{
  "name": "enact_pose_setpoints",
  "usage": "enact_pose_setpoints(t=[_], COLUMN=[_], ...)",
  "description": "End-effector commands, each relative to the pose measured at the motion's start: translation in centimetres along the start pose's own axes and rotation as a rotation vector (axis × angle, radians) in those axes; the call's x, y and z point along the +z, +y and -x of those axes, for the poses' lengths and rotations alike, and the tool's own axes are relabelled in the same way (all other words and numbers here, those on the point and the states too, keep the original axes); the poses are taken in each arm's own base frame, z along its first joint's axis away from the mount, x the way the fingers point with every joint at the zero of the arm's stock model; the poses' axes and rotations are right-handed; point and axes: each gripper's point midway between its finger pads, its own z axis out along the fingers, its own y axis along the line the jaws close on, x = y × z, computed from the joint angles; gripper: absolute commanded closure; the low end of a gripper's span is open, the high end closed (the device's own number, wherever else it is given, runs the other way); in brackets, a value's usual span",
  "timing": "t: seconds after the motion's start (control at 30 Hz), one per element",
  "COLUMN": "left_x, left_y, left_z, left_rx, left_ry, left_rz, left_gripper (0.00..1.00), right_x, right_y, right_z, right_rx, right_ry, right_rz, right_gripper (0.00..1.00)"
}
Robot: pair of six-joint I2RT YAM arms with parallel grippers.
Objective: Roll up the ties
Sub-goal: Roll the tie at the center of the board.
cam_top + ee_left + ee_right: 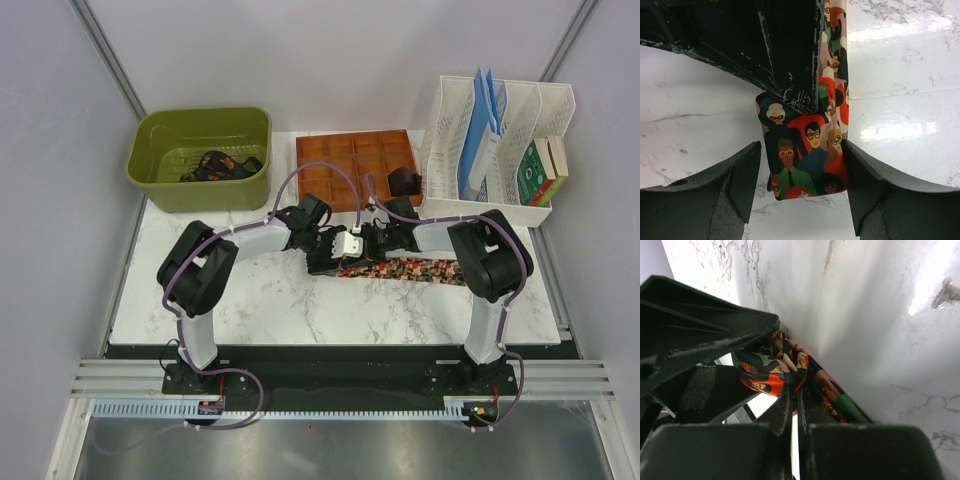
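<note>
- The printed tie (pixel 410 270) lies flat on the marble table (pixel 260 300), just on the near side of the brown compartment tray (pixel 330 165). Its length runs off toward the tray's right-hand end.
- The tie's end below the middle of the tray is doubled over into a short, thick fold. That looks like the first turn of a roll and not a finished one.
- The right gripper (pixel 794 390) has its fingers pressed together at that fold. Its own wrist view shows fabric bunched at the tips, so it appears to be pinching the tie.
- The left gripper (pixel 802 170) has its fingers (pixel 737 185) spread wide, one on each side of the fold. One finger sits right against the cloth and the other just beside it, and neither clamps it.
- One dark roll (pixel 404 182) already sits in a right-hand compartment of the tray. Other dark ties (pixel 215 165) lie in the green bin (pixel 160 170) to the tray's left.
- The step in hand is judged to be starting the roll on the printed tie, with most of its length not yet wound.
- The next move probably calls for the left fingers to close on the fold and steady it. The pinched core could then be turned toward the flat length, with the edges kept aligned so the roll does not cone or spring open.
</note>
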Motion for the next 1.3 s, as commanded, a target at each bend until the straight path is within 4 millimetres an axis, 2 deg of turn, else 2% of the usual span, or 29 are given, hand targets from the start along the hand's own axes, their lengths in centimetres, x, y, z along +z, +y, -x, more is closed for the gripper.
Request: enact_pose_setpoints(t=[0.0,0.23,0.3,0.43,0.57,0.73,0.8,0.9,1.1,1.17,1.27], left_x=[0.3,0.3,0.3,0.3,0.5,0.2,-0.2,-0.8,-0.9,-0.9,-1.0], left_y=[1.2,0.0,-0.1,0.1,0.0,-0.4,-0.6,-0.9,-1.4,-1.4,-1.2], left_z=[-0.3,-2.4,-2.5,-2.7,-2.8,-2.6,-2.7,-2.5,-2.6,-2.6,-2.4], left_rx=[0.08,0.025,0.021,0.018,0.012,0.017,0.013,0.022,0.039,0.038,0.027], left_ry=[0.055,0.132,0.139,0.151,0.156,0.144,0.134,0.103,0.097,0.098,0.093], left_rz=[0.041,0.042,0.041,0.045,0.037,0.02,0.013,-0.004,-0.03,-0.032,-0.027], left_gripper=[0.29,0.29,0.29,0.3,0.32,0.31,0.3,0.3,0.31,0.31,0.3], right_x=[0.8,-0.6,-0.9,-1.0,-0.7,-0.1,0.0,-0.1,-1.2,-1.2,-0.5], right_y=[-1.5,1.9,2.2,1.4,-0.4,-2.9,-2.7,-1.4,1.7,1.8,0.3], right_z=[-0.7,-0.5,-0.7,-2.1,-3.3,-2.0,-0.8,0.7,1.5,1.2,0.2], right_rx=[0.033,0.134,0.167,0.222,0.235,0.189,0.159,0.112,0.074,0.077,0.089], right_ry=[0.014,0.002,0.003,0.027,0.037,0.024,0.006,-0.022,-0.048,-0.044,-0.021], right_rz=[-0.071,-0.002,0.004,-0.024,-0.073,-0.116,-0.11,-0.078,-0.014,-0.018,-0.052], right_gripper=[1.0,1.0,1.0,1.0,1.0,1.0,1.0,1.0,1.0,1.0,1.0])
